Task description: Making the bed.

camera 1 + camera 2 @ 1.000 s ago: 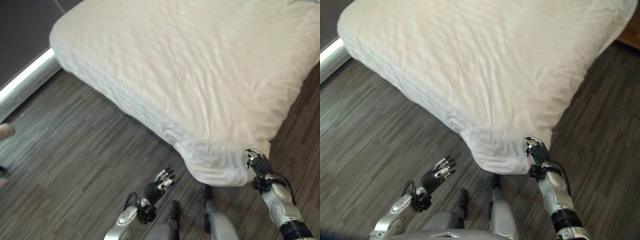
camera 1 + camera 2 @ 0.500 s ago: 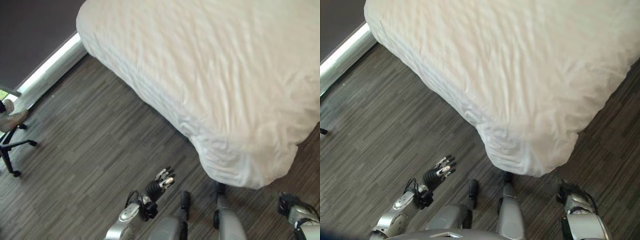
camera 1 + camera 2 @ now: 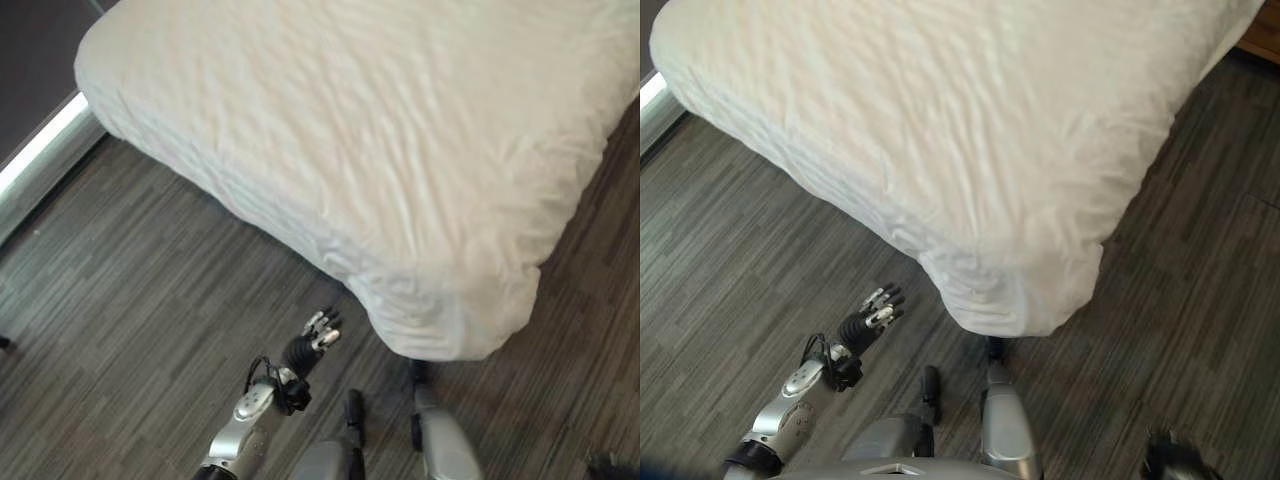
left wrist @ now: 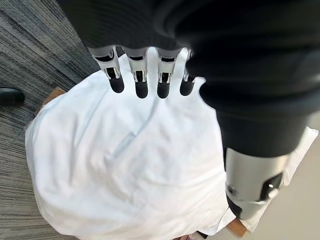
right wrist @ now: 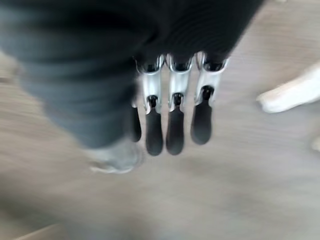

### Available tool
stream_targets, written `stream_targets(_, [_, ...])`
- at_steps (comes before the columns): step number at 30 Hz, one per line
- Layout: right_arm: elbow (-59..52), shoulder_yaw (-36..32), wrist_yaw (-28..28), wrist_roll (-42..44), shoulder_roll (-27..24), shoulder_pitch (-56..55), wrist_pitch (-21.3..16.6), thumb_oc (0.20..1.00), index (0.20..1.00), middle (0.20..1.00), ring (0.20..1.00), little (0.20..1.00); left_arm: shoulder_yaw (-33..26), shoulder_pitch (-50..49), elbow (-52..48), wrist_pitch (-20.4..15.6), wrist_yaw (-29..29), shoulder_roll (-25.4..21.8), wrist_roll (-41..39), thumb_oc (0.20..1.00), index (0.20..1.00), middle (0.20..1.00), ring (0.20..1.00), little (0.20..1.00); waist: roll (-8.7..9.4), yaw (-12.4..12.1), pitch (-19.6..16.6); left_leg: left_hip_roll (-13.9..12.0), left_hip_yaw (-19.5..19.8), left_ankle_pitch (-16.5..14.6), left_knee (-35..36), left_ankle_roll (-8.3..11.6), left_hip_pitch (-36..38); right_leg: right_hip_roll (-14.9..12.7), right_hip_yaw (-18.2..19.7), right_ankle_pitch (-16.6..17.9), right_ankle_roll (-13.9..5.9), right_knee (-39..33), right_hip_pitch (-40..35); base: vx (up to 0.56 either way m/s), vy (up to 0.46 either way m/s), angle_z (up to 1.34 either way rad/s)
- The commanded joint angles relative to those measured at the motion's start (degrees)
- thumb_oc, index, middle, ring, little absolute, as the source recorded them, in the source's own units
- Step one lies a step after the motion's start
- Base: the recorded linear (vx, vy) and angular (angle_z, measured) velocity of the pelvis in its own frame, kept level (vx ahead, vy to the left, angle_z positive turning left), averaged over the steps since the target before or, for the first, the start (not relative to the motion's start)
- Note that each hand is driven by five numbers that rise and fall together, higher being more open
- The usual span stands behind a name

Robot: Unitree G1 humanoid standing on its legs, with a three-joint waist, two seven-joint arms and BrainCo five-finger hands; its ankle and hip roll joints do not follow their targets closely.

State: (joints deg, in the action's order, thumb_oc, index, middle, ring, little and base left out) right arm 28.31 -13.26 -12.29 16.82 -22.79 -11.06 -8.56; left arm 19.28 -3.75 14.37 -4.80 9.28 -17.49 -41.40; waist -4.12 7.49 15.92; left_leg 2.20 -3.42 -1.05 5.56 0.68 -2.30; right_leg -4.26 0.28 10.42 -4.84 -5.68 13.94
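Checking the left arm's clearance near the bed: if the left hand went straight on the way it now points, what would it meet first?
Probably the white bedcover at the bed's near corner: the left hand, fingers straight, points at it across a floor gap. Depth is unclear.

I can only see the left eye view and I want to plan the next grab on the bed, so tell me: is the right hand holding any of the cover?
Observer: No. Its wrist view shows the right hand over the wooden floor, fingers partly curled, holding nothing.
Operator: And the left hand, any cloth in its fingers?
Observer: None. In its own wrist view the left hand has straight fingers pointing toward the white cover at the bed's corner, and nothing is pinched between them.
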Motion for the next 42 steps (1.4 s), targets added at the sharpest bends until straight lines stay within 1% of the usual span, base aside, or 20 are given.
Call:
stream_targets(1, [-8.1, -2.8, -6.4, -5.0, -0.5, 0.1, -5.8, 1.000, 1.000, 1.000, 1.000, 1.000, -0.2, 1.0, -0.2, -4.7, -2.7, -2.1, 5.6, 1.000, 1.000, 1.000, 1.000, 1.000, 1.81, 0.8, -4.1, 0.7, -2.2, 2.7, -0.6, -0.89, -3.6, -1.5, 1.4, -0.4, -3.48, 0.9, -2.4, -0.05, 0.126, -0.13])
stream_targets(11, [-24.9, 3.6, 10.8, 9.4, 4.2, -5.5, -8.0, 1.000, 1.000, 1.000, 1.000, 1.000, -4.8, 2.0, 0.7, -5.4, -2.2, -2.2, 5.0, 1.000, 1.000, 1.000, 1.000, 1.000, 4.78, 3.2, -4.7, -0.2, -7.4, 3.3, -0.6, -1.14, -2.7, -0.6, 7.6, 3.0, -5.84, 4.6, 1.3, -0.09, 0.021, -0.32])
stream_targets(13, [-24.6, 5.3, 11.5, 12.7, 6.1, -4.7, -8.0, 1.000, 1.000, 1.000, 1.000, 1.000, -4.6, 3.3, 1.1, -5.7, -2.7, -2.8, 5.5, 1.000, 1.000, 1.000, 1.000, 1.000, 4.35, 2.5, -3.6, -3.0, -7.9, 4.1, -0.6, -1.02, -3.0, 0.0, 6.7, -1.4, -4.82, 9.8, 1.5, -0.20, -0.152, -0.49])
stream_targets(15, [-23.9, 6.9, 11.5, 12.8, 6.8, -3.9, -7.5, 1.000, 1.000, 1.000, 1.000, 1.000, -5.0, 4.1, 1.2, -5.7, -2.8, -3.1, 6.0, 1.000, 1.000, 1.000, 1.000, 1.000, 3.74, 1.0, -3.4, -5.3, -9.1, 5.3, -0.6, -0.58, -3.4, -2.5, 1.9, -5.1, -3.38, 12.8, -0.2, -0.23, -0.143, -0.55])
stream_targets(17, [-23.4, 9.0, 10.9, 11.1, 6.4, -2.3, -7.4, 1.000, 1.000, 1.000, 1.000, 1.000, -5.5, 5.2, 1.2, -5.9, -3.0, -2.8, 5.8, 1.000, 1.000, 1.000, 1.000, 1.000, 2.90, -0.7, -4.4, -7.6, -10.7, 6.7, -0.6, 0.03, -3.6, -8.1, -1.9, -6.3, -3.18, 17.2, -4.4, -0.21, -0.182, -0.62])
stream_targets(24, [-24.8, 13.0, 11.3, 10.0, 5.2, 2.8, -6.1, 1.000, 1.000, 1.000, 1.000, 1.000, -9.5, 2.1, -0.1, -6.2, -3.6, -2.0, 2.7, 1.000, 1.000, 1.000, 1.000, 1.000, 4.29, -4.7, -9.9, -13.2, -16.8, 10.7, -2.2, 3.46, -5.0, -21.1, -7.6, 2.5, -6.67, 15.3, -14.7, -0.17, -0.335, -0.40])
stream_targets(26, [-24.9, 13.0, 11.9, 9.7, 4.7, 3.0, -5.6, 1.000, 1.000, 1.000, 1.000, 1.000, -11.4, 1.1, -0.6, -6.7, -3.5, -2.4, 2.7, 1.000, 1.000, 1.000, 1.000, 1.000, 5.18, -5.6, -11.0, -16.4, -17.9, 12.7, -2.7, 5.32, -6.9, -19.5, -7.4, -1.9, -7.57, 13.0, -16.9, -0.28, -0.608, -0.67])
stream_targets(27, [-26.2, 13.3, 12.7, 11.3, 4.6, 2.1, -5.9, 1.000, 1.000, 1.000, 1.000, 1.000, -13.4, 0.5, -1.2, -6.9, -4.2, -2.4, 3.4, 1.000, 1.000, 1.000, 1.000, 1.000, 4.87, -6.2, -10.2, -21.3, -17.2, 16.3, -3.2, 8.91, -9.1, -15.6, -8.8, -10.3, -7.46, 7.8, -17.7, -0.32, -0.838, -0.82])
stream_targets(28, [-26.1, 13.3, 13.4, 11.9, 4.3, 1.3, -6.1, 1.000, 1.000, 1.000, 1.000, 1.000, -14.6, -0.1, -0.4, -7.0, -4.4, -2.3, 4.7, 1.000, 1.000, 1.000, 1.000, 1.000, 4.34, -6.2, -9.4, -24.0, -15.9, 18.7, -3.4, 10.81, -9.3, -12.7, -8.1, -13.3, -5.98, 8.2, -17.1, -0.25, -0.700, -0.82])
stream_targets(29, [-26.1, 13.3, 13.4, 11.9, 4.3, 1.4, -6.1, 1.000, 1.000, 1.000, 1.000, 1.000, -14.6, -0.1, -0.4, -7.0, -4.4, -2.2, 4.7, 1.000, 1.000, 1.000, 1.000, 1.000, 4.07, -6.3, -9.5, -24.4, -15.8, 18.8, -3.4, 10.87, -9.6, -12.4, -8.0, -13.1, -5.84, 8.2, -16.9, -0.19, -0.658, -0.41])
stream_targets(30, [-28.2, 12.2, 13.2, 7.9, 2.2, 0.4, -6.5, 1.000, 1.000, 1.000, 1.000, 1.000, -15.6, -0.7, 0.1, -7.0, -4.6, -1.2, 5.5, 1.000, 1.000, 1.000, 1.000, 1.000, 4.17, -6.3, -7.0, -25.2, -10.5, 17.3, -7.0, 9.63, -9.6, -9.0, -8.2, -15.0, -3.68, 8.9, -17.1, -0.23, -0.603, -0.18])
stream_targets(31, [-28.5, 11.4, 13.1, 6.4, 0.6, 0.7, -7.0, 1.000, 1.000, 1.000, 1.000, 1.000, -15.7, -1.8, -0.4, -7.4, -4.4, 0.5, 5.2, 1.000, 1.000, 1.000, 1.000, 1.000, 4.81, -7.1, -5.5, -22.1, -1.4, 15.1, -12.3, 8.12, -10.1, -7.9, -7.3, -14.2, -2.89, 8.6, -16.7, -0.23, -0.598, -0.18])
stream_targets(32, [-28.5, 11.4, 13.1, 6.4, 0.6, 0.7, -7.0, 1.000, 1.000, 1.000, 1.000, 1.000, -15.7, -1.8, -0.4, -7.4, -4.4, 0.5, 5.2, 1.000, 1.000, 1.000, 1.000, 1.000, 4.65, -6.9, -5.5, -22.1, -1.1, 15.0, -12.6, 8.10, -10.6, -7.8, -7.6, -14.1, -2.88, 8.5, -16.7, -0.16, -0.381, -0.50])
stream_targets(33, [-27.8, 11.2, 12.8, 6.0, 0.1, 1.8, -7.2, 1.000, 1.000, 1.000, 1.000, 1.000, -15.8, -2.5, -0.4, -7.4, -4.1, 1.4, 5.1, 1.000, 1.000, 1.000, 1.000, 1.000, 5.65, -7.2, -4.8, -17.2, 5.4, 11.5, -16.4, 7.19, -10.3, -7.2, -6.1, -13.3, -2.45, 8.4, -16.1, -0.09, -0.265, -0.77])
stream_targets(34, [-27.1, 11.2, 13.1, 6.8, 0.5, 2.2, -7.1, 1.000, 1.000, 1.000, 1.000, 1.000, -15.7, -3.1, -0.6, -7.1, -3.8, 1.9, 4.8, 1.000, 1.000, 1.000, 1.000, 1.000, 6.35, -7.2, -5.0, -14.3, 7.1, 8.4, -18.4, 6.42, -10.3, -7.0, -5.0, -12.6, -2.26, 7.9, -15.8, -0.16, -0.525, -0.98])
stream_targets(35, [-25.9, 11.0, 14.5, 12.4, 2.6, 1.7, -6.7, 1.000, 1.000, 1.000, 1.000, 1.000, -15.3, -4.6, -0.6, -6.6, -2.5, 2.8, 3.7, 1.000, 1.000, 1.000, 1.000, 1.000, 7.84, -7.1, -6.1, -9.9, 4.4, 4.7, -22.5, 4.46, -10.6, -6.0, -3.8, -10.6, -1.36, 5.3, -15.8, -0.09, -0.346, -0.74])
stream_targets(38, [-24.9, 11.7, 15.4, 13.4, 3.2, 1.2, -5.6, 1.000, 1.000, 1.000, 1.000, 1.000, -14.0, -5.2, -0.6, -6.0, -1.9, 3.1, 3.6, 1.000, 1.000, 1.000, 1.000, 1.000, 8.46, -7.4, -7.4, -6.7, 1.1, 2.4, -23.7, 2.58, -10.1, -4.9, -3.9, -9.9, -1.00, 4.3, -15.5, -0.04, -0.207, -0.49])
stream_targets(39, [-24.5, 12.1, 15.6, 12.6, 3.2, 0.9, -5.2, 1.000, 1.000, 1.000, 1.000, 1.000, -13.3, -5.3, -0.7, -5.6, -1.6, 3.3, 3.4, 1.000, 1.000, 1.000, 1.000, 1.000, 8.48, -7.5, -8.0, -4.6, -0.1, 0.9, -21.8, 1.36, -9.1, -4.2, -4.3, -9.6, -0.86, 3.8, -15.5, 0.03, -0.194, -0.03])
stream_targets(40, [-24.1, 12.7, 14.9, 10.9, 3.8, 0.9, -4.9, 1.000, 1.000, 1.000, 1.000, 1.000, -10.7, -4.3, -0.1, -5.0, -1.1, 3.1, 3.9, 1.000, 1.000, 1.000, 1.000, 1.000, 7.00, -6.7, -10.0, -3.3, -3.1, 0.8, -12.1, -0.11, -3.8, -1.9, -5.9, -9.3, -1.30, 3.7, -14.9, 0.03, -0.114, 0.11])
stream_targets(42, [-24.0, 13.2, 14.7, 13.0, 5.3, 0.3, -4.7, 1.000, 1.000, 1.000, 1.000, 1.000, -8.9, -3.5, -0.8, -4.8, -1.5, 2.5, 4.5, 1.000, 1.000, 1.000, 1.000, 1.000, 6.37, -6.0, -11.2, -2.6, -1.5, 1.8, -8.1, -0.24, -1.6, -1.5, -6.2, -9.0, -1.30, 3.5, -14.9, 0.05, -0.020, 0.49])
